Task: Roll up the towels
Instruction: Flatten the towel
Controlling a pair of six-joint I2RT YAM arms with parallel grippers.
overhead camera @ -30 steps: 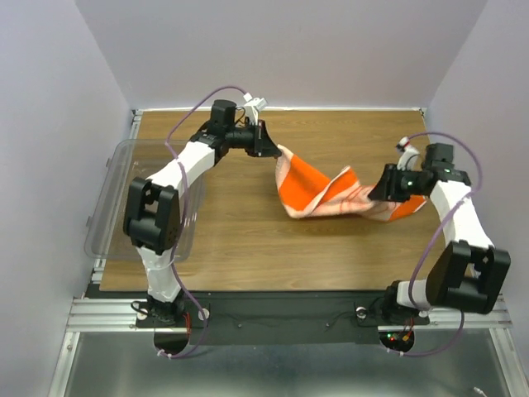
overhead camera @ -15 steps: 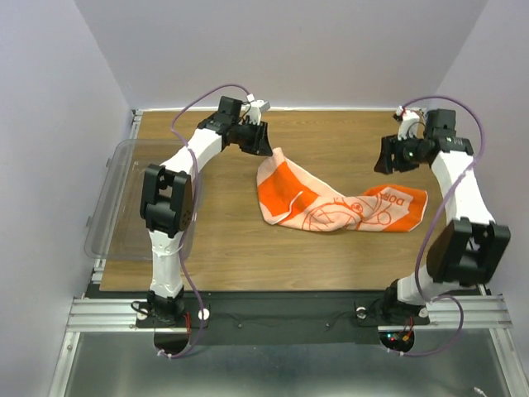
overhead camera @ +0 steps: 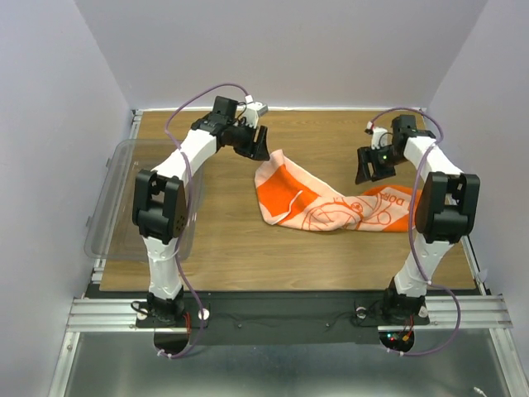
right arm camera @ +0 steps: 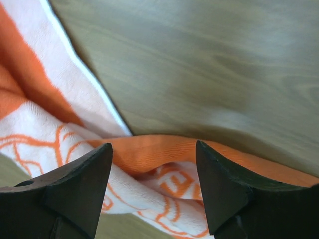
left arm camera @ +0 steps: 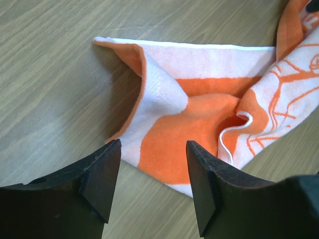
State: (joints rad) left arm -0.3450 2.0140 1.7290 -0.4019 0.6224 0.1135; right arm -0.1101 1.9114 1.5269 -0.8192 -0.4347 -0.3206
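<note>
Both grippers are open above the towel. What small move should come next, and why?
Probably lower the right gripper onto the upper edge of the bunched towel and pinch it, to spread it flat. The towel lies twisted and bunched on the table, so it likely would not roll evenly yet. The right gripper holds nothing.

Towel point(overhead camera: 331, 207) orange, white panel, orange cartoon outline; table point(overhead camera: 331, 256) brown woodgrain.

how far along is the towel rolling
Done: nothing rolled; the long orange-and-white cloth towel lies crumpled and twisted on the wooden table. In hand: nothing; left hand and right hand hover open near its ends. Left: flatten it, then roll it all.
</note>
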